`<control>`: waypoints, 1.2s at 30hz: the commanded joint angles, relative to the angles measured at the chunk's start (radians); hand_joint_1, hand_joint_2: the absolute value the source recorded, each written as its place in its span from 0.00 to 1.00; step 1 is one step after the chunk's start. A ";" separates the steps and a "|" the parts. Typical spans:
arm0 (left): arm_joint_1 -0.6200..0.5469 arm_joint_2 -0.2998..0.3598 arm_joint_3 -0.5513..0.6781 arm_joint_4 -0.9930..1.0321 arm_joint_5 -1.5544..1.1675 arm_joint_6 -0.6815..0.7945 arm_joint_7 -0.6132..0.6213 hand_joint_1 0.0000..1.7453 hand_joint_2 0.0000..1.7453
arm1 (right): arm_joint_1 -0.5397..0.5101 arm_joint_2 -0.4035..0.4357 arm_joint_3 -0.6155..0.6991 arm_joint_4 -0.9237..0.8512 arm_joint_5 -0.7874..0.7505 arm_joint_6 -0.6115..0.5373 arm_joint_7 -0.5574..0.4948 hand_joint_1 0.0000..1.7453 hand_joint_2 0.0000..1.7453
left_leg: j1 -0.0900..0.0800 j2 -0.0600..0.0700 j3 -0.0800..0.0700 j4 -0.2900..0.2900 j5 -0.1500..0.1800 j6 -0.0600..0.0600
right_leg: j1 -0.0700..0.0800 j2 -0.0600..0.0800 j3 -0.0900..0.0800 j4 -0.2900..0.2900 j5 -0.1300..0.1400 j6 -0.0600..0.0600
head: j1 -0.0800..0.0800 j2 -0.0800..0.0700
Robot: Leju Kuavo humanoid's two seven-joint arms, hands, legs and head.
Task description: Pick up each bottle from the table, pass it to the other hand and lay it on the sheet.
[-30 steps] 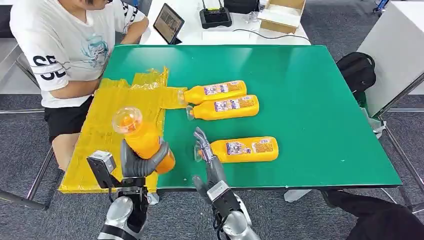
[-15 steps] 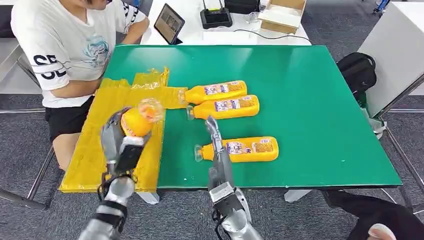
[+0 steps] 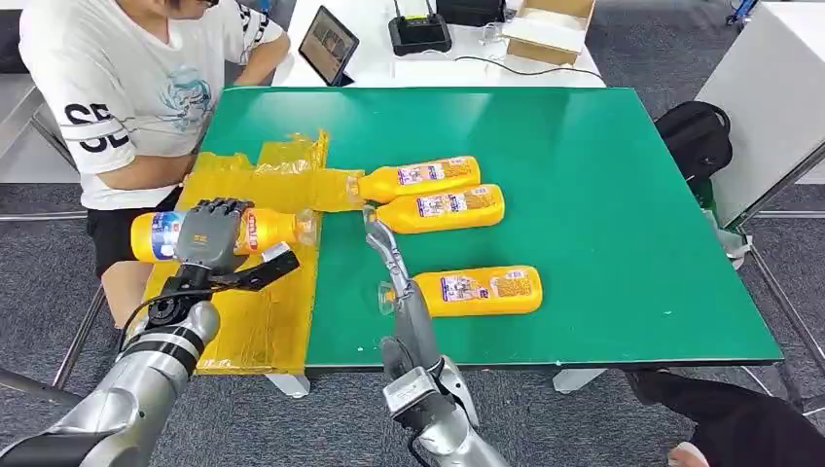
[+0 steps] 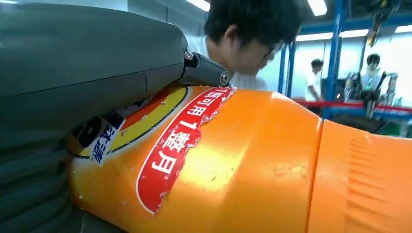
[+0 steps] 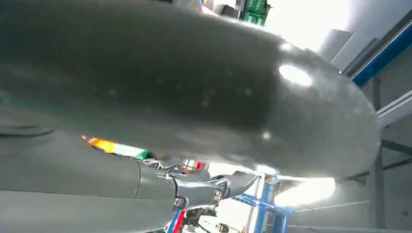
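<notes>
My left hand grips an orange juice bottle around its middle and holds it level over the yellow sheet, cap toward the table's centre. Up close in the left wrist view, the same bottle shows its red label. My right hand is raised with its fingers straight and apart, holding nothing, just left of the nearest lying bottle. Two more orange bottles lie side by side on the green table.
A person in a white shirt sits at the table's left side, close to the sheet. A tablet, a black device and a cardboard box stand on the white desk beyond. A black bag sits at the right.
My left hand has turned the bottle from upright to lying level and carried it left over the sheet. My right hand has stayed raised near the front bottle, shifting slightly left.
</notes>
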 commanded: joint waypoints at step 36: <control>-0.107 0.019 0.048 0.237 0.088 -0.455 0.100 0.00 1.00 | -0.036 -0.008 0.009 0.136 0.032 -0.006 0.031 0.00 0.00 | 0.000 0.001 0.004 -0.001 -0.001 0.001 | 0.001 -0.001 0.004 -0.001 -0.001 -0.002 | 0.000 0.000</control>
